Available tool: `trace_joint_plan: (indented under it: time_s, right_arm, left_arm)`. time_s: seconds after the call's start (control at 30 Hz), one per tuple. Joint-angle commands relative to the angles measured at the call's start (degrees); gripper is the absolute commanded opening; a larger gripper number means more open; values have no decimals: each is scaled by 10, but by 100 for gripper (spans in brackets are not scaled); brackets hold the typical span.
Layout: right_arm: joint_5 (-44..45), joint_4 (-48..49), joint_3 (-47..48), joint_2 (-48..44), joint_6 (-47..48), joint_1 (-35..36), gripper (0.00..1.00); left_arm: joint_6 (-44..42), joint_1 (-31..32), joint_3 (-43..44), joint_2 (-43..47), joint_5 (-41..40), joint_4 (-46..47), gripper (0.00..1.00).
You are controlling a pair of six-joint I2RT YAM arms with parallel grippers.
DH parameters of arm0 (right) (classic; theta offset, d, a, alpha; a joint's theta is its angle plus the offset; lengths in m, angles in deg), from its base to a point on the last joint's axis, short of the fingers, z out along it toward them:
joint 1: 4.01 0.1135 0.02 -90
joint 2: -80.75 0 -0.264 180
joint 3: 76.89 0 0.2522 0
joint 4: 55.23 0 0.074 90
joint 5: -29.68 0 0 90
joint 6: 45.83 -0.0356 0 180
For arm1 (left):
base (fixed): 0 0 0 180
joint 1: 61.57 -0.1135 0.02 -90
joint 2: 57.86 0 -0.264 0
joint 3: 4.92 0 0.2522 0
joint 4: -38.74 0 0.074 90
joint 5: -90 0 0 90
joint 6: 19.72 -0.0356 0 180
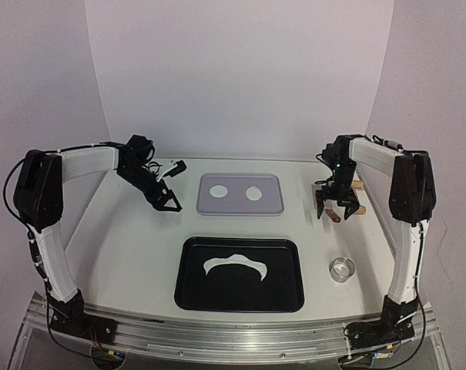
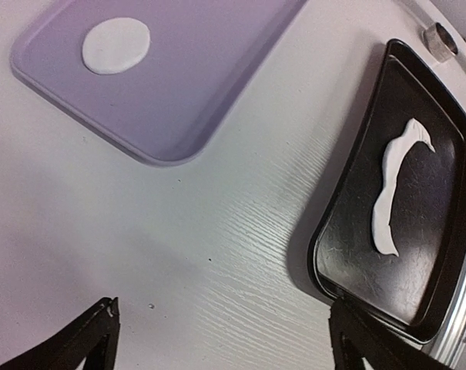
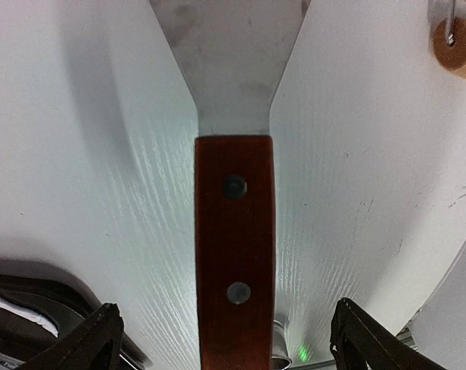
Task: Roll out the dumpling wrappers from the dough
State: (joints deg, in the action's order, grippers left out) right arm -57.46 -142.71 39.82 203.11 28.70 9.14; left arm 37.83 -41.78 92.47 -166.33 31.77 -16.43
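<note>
left gripper (image 1: 169, 203): over the bare white table (image 1: 132, 247), left of the lavender rectangular tray (image 1: 275, 202); pointed down at an angle
left fingers (image 2: 90, 339): spread wide, nothing between them, only tabletop below
right gripper (image 1: 339, 210): at the right side of the table, over the spatula with a flat steel blade and a red-brown wooden handle (image 3: 234, 239)
right fingers (image 3: 90, 343): spread wide, one on each side of the handle, clear gap on both sides, no grip
spatula: looks flat on the table, blade pointing away from the wrist camera, two rivets in the handle
dumpling wrappers: two small round white discs (image 1: 222, 190) (image 1: 254, 193) side by side and apart in the lavender tray
dough: thin white crescent-shaped leftover (image 1: 234, 264) in the black rectangular tray (image 1: 188, 297), just in front of the lavender tray
small metal ring (image 1: 341, 269): on the table right of the black tray, apart from it
round wooden end (image 3: 456, 46): top right of the right wrist view, a metal hook on it; cannot tell what tool
</note>
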Motion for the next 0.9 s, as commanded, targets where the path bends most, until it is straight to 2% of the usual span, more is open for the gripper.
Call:
trace_joint_plan:
  time_s: [0.0, 0.07, 0.13, 0.23, 0.3, 0.43, 0.5, 0.67, 0.87]
  right_arm:
    - [25, 47, 30, -113, 32, 2, 91]
    - [36, 119, -23, -180, 53, 2, 92]
    - [35, 247, -106, -285, 86, 2, 93]
    - [25, 390, -239, -387, 123, -2, 96]
    - [19, 461, -315, -445, 135, -13, 96]
    - [0, 595, -487, -548, 136, -54, 96]
    - [-1, 661, -571, -596, 140, -70, 97]
    - [-13, 786, -748, -687, 149, -78, 98]
    - [18, 850, -860, -723, 143, -78, 97]
  left_arm:
    - [79, -12, -27, 68, -32, 81, 99]
    - [126, -20, -56, 97, -54, 137, 99]
    - [179, -33, -94, 140, -59, 176, 100]
    - [255, -58, -117, 174, -61, 160, 100]
    - [258, -67, -169, 225, -62, 164, 100]
    - [271, -72, -275, 328, -145, 190, 100]
    - [305, -72, -338, 381, -189, 241, 100]
    - [443, -79, -495, 473, -292, 344, 100]
    - [509, -130, -563, 509, -282, 416, 100]
